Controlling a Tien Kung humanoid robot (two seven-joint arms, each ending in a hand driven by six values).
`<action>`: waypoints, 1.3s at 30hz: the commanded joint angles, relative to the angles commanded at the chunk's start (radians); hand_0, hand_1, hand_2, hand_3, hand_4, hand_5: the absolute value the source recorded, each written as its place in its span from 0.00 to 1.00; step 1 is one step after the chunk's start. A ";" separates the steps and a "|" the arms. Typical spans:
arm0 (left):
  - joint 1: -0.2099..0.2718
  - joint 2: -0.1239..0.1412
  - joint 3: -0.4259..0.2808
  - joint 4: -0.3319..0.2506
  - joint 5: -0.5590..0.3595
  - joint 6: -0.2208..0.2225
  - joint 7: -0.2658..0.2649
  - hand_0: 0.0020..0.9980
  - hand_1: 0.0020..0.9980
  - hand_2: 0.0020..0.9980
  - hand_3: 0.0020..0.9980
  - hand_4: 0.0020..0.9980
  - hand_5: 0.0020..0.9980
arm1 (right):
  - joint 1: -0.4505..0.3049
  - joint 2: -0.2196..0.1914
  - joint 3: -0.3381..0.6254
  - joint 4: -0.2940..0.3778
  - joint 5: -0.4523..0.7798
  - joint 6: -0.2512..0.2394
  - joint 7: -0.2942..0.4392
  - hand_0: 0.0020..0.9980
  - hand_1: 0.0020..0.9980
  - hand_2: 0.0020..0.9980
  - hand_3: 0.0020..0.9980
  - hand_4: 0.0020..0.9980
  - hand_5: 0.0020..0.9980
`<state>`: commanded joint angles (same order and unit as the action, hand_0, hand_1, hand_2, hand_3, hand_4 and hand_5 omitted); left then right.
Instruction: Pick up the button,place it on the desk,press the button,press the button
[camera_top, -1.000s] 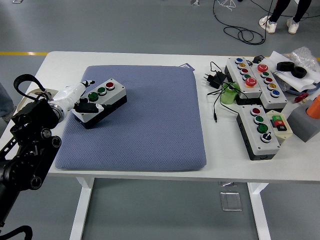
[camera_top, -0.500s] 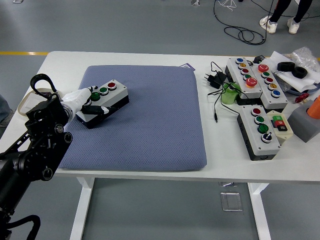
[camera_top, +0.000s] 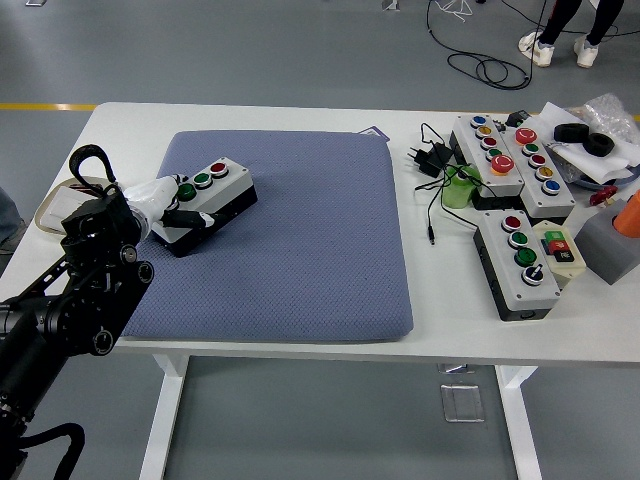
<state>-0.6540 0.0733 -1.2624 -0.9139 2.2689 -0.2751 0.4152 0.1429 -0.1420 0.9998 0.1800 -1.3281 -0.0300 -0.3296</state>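
A grey three-button box (camera_top: 215, 190) with two green buttons and one red lies at an angle on the left part of the blue-grey mat (camera_top: 300, 240). My left hand (camera_top: 180, 202) comes in from the left and holds the box's near-left end, with white fingers over the top by the first green button and the dark thumb (camera_top: 192, 218) against its side. The box's black underside looks to rest on the mat. My black left forearm (camera_top: 95, 275) hides the mat's left edge. My right hand is out of view.
On the right of the white table (camera_top: 450, 320) stand a long multi-button box (camera_top: 510, 160), a smaller grey box (camera_top: 520, 262), a black charger with cable (camera_top: 430, 160), a grey block (camera_top: 608, 245) and a tape roll (camera_top: 585, 138). A shallow dish (camera_top: 55, 205) lies at the left edge.
My left forearm has swung in to the right and closer over the mat's left edge. The hand stays on the box, which has hardly shifted.
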 joint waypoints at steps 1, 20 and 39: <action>-0.001 0.000 0.002 0.002 0.000 -0.001 0.001 0.46 0.66 0.75 0.86 0.98 0.76 | 0.000 0.000 0.000 0.000 -0.001 0.000 0.000 0.66 0.64 0.66 0.58 0.36 0.23; -0.017 0.003 0.049 0.058 0.000 0.069 -0.006 0.26 0.25 0.24 0.37 0.42 0.00 | -0.005 -0.002 -0.004 0.000 -0.001 0.001 0.000 0.66 0.64 0.66 0.58 0.36 0.23; -0.006 0.037 0.106 0.034 0.000 0.240 -0.147 0.20 0.07 0.09 0.22 0.15 0.00 | -0.001 -0.002 -0.008 0.000 0.011 -0.002 0.002 0.66 0.64 0.66 0.58 0.36 0.23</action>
<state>-0.6598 0.1105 -1.1569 -0.8794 2.2689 -0.0354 0.2678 0.1423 -0.1438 0.9915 0.1800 -1.3170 -0.0319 -0.3274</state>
